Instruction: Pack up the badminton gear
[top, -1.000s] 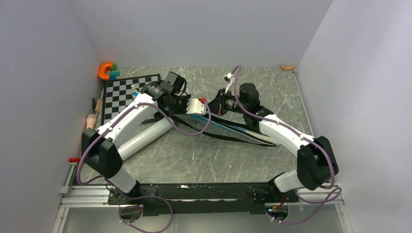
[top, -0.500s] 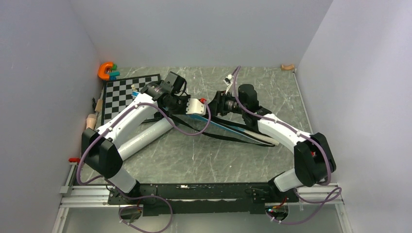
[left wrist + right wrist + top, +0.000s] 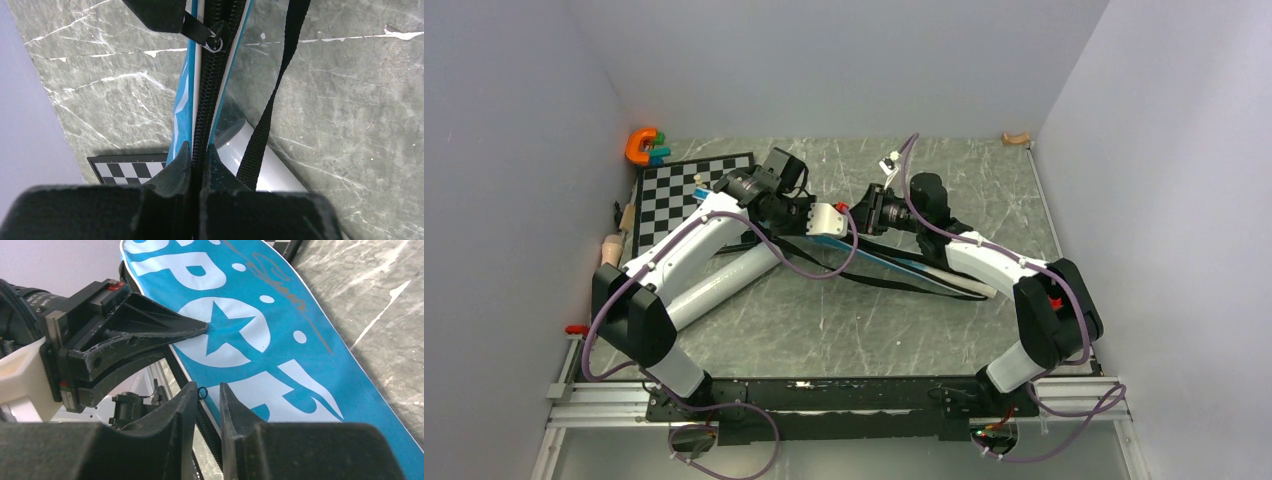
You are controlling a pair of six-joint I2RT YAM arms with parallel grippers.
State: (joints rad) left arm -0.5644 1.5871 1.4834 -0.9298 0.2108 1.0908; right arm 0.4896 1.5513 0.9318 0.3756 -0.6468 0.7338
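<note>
The blue "SPORT" bag [image 3: 879, 256] lies on edge across the table's middle, its black strap [image 3: 894, 282] trailing in front. My left gripper [image 3: 848, 224] is shut on the bag's black zipper edge [image 3: 210, 100]; the left wrist view shows my left gripper [image 3: 200, 150] pinching it. My right gripper [image 3: 866, 216] faces it closely and is closing on the zipper pull [image 3: 202, 34], whose ring [image 3: 201, 390] shows at the tips of my right gripper [image 3: 207, 390]. The pale-grey tube [image 3: 719, 282] lies under my left arm and also shows in the left wrist view [image 3: 265, 172]. Rackets and shuttlecocks are hidden.
The chessboard [image 3: 674, 190] lies at the back left, with an orange and teal toy [image 3: 646, 147] behind it. A wooden rolling pin [image 3: 617, 238] lies by the left wall. A small wooden piece [image 3: 1016, 138] sits at the back right corner. Walls close in three sides.
My right arm has swung left, its elbow moving inward, and its gripper has shifted slightly left toward my left gripper. My left arm has not moved.
</note>
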